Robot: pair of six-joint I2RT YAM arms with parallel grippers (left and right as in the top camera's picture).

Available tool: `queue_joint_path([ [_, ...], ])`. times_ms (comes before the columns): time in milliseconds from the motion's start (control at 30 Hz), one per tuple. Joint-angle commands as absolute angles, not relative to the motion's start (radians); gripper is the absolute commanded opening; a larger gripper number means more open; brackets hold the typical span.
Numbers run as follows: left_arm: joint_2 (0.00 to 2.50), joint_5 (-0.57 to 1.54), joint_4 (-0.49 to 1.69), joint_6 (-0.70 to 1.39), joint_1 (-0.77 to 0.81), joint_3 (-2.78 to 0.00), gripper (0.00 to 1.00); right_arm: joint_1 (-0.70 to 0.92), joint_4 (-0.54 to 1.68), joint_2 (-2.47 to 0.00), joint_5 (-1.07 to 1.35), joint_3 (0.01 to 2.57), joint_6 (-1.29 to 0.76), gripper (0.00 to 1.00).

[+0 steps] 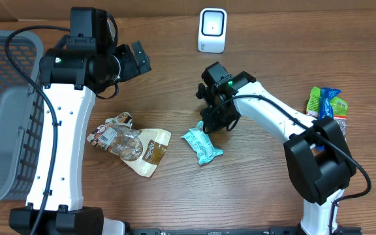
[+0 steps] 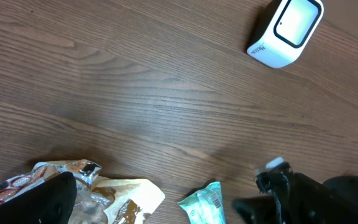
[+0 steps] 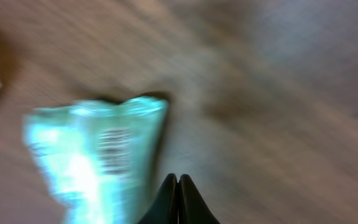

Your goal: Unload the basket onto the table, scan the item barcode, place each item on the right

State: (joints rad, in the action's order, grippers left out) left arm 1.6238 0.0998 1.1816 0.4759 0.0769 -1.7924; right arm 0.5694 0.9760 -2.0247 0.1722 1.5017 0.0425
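On a brown wood-grain surface (image 1: pixel 175 196) that fills every view, a white scanner (image 1: pixel 212 31) stands at 12 o'clock. A grey mesh basket (image 1: pixel 5 111) sits at 9 o'clock, and green and blue wrappers (image 1: pixel 328 103) lie at 3 o'clock, seen from overhead.

The left arm rises from its base at 7 o'clock to a wrist at 11 o'clock. There the left tool (image 1: pixel 142 59) points toward 4 o'clock, its jaws spread wide and holding nothing. It is well apart from every item.

The right arm reaches from its base at 5 o'clock toward the middle, its wrist folded so that the right tool (image 3: pixel 178 182) points down toward 7 o'clock. Its two fingers are pressed together with nothing between them.

A teal packet (image 1: pixel 201 145) lies flat near the middle of the surface, at 6 o'clock from the scanner and well apart from it. The packet sits just beside the right tool, at 7 o'clock from it overhead. In the blurred right wrist view it appears at 10 o'clock from the fingertips. Whether tool and packet touch cannot be told. The barcode (image 3: pixel 114 152) faces up.

A crumpled clear-and-tan bag (image 1: pixel 132 143) lies at 9 o'clock from the packet, near it but apart.
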Motion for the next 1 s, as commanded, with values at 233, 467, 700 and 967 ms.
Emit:
queue_joint_path([
  [233, 1.633, 0.094, 1.178, 0.479, 0.079, -1.796, 1.00, 0.534, 1.113, -2.018, 0.280, 1.661, 0.127, 0.43],
  [467, 1.633, 0.094, 1.178, 0.479, 0.079, -1.796, 1.00, 0.507, 1.155, -2.023, 0.454, 1.534, -0.031, 0.45],
  [700, 1.633, 0.094, 1.178, 0.479, 0.079, -1.796, 1.00, 0.516, 1.135, -2.023, 0.537, 1.420, -0.215, 0.35],
  [967, 1.634, 0.094, 1.178, 0.479, 0.079, -1.796, 1.00, 0.533, 1.073, -2.023, 0.398, 1.340, -0.239, 0.24],
])
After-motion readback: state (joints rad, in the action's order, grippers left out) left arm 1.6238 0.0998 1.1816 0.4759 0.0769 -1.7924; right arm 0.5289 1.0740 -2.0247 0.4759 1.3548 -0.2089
